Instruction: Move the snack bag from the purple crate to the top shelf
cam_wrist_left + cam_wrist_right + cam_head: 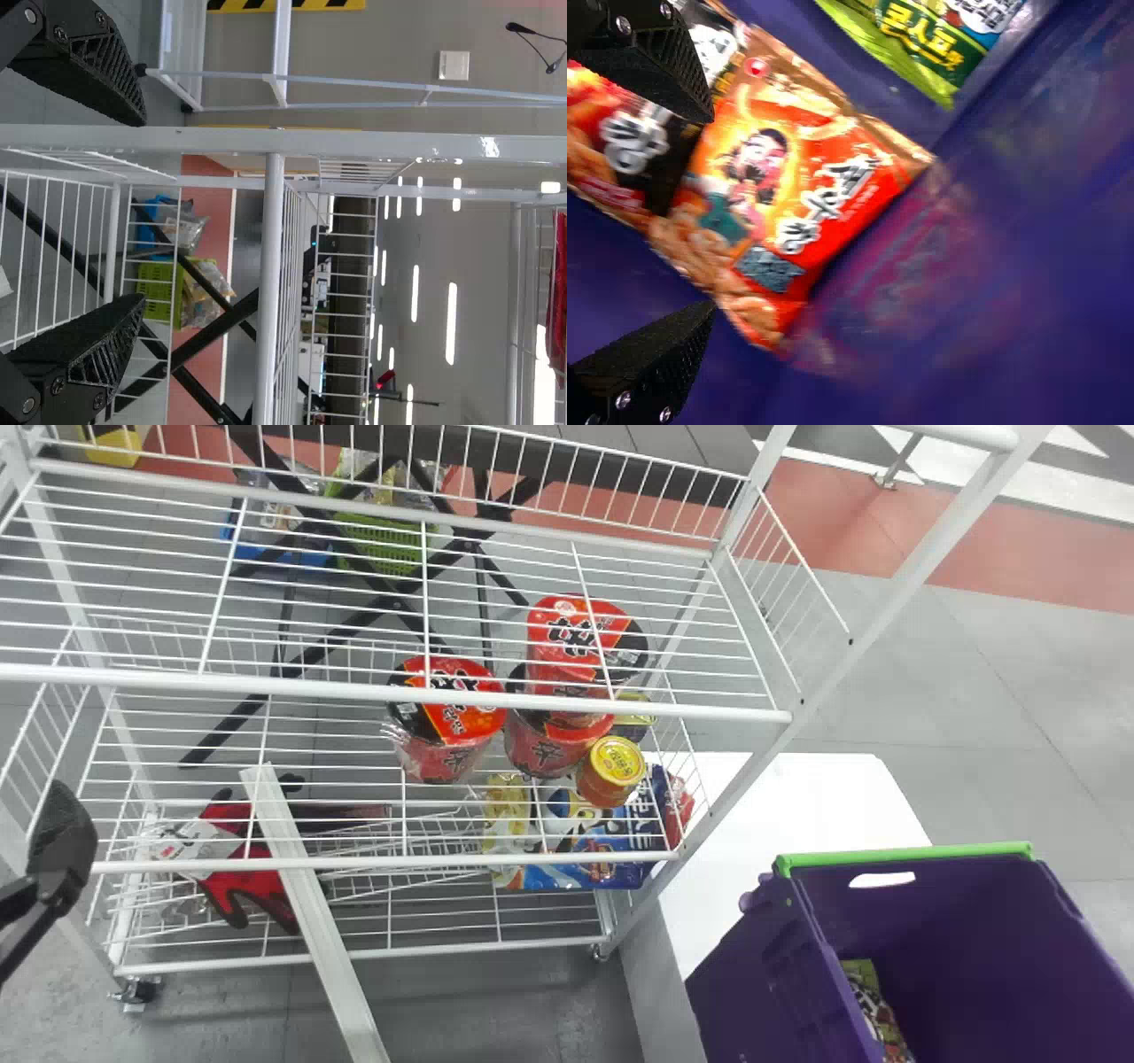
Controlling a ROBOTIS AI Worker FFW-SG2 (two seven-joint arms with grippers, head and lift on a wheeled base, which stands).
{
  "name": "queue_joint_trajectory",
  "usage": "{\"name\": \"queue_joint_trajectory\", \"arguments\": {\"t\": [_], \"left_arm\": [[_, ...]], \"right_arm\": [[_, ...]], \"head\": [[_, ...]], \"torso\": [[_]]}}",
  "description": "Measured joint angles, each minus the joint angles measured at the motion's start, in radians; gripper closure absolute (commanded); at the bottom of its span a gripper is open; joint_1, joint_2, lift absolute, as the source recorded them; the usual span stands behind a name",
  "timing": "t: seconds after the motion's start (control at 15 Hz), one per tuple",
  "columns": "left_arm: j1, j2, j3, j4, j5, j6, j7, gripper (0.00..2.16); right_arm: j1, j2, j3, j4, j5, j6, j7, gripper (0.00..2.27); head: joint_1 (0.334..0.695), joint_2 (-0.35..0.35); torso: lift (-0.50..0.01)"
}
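My left gripper [62, 846] is at the left edge of the head view, beside the rack. In the left wrist view that gripper [142, 211] stands open near a white post. Inside the purple crate [957, 957], at lower right, part of a snack bag [873, 1005] is visible. The right wrist view looks into the crate: my right gripper [710, 214] is open, its fingers spread over an orange-red snack bag [824, 190], one overlapping the bags. Whether they touch it I cannot tell. The upper wire shelf [381, 686] spans the head view's upper left.
Red noodle cups [447, 717], a small yellow-lidded can [616, 760] and a blue bag [576, 868] lie on lower shelves, with red gloves [252, 895] at left. A white table [797, 788] adjoins the rack's right side. A green bag [921, 44] lies in the crate.
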Motion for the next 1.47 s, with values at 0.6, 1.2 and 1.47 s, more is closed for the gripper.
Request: {"name": "queue_joint_trajectory", "arguments": {"t": [0.6, 1.2, 1.47], "left_arm": [[-0.004, 0.002, -0.012, 0.027, 0.001, -0.059, 0.001, 0.12], [-0.019, 0.002, 0.015, 0.021, 0.002, -0.106, 0.013, 0.12], [-0.021, 0.001, 0.02, 0.024, 0.002, -0.143, 0.017, 0.12]], "right_arm": [[-0.038, -0.033, 0.159, 0.15, 0.061, -0.15, 0.003, 0.04], [-0.038, 0.013, 0.25, 0.269, 0.102, -0.381, 0.02, 0.04], [-0.057, -0.006, 0.238, 0.331, 0.111, -0.402, 0.021, 0.03]], "head": [[0.695, -0.35], [0.695, -0.35], [0.695, -0.35]], "torso": [[-0.451], [-0.451], [-0.451]]}}
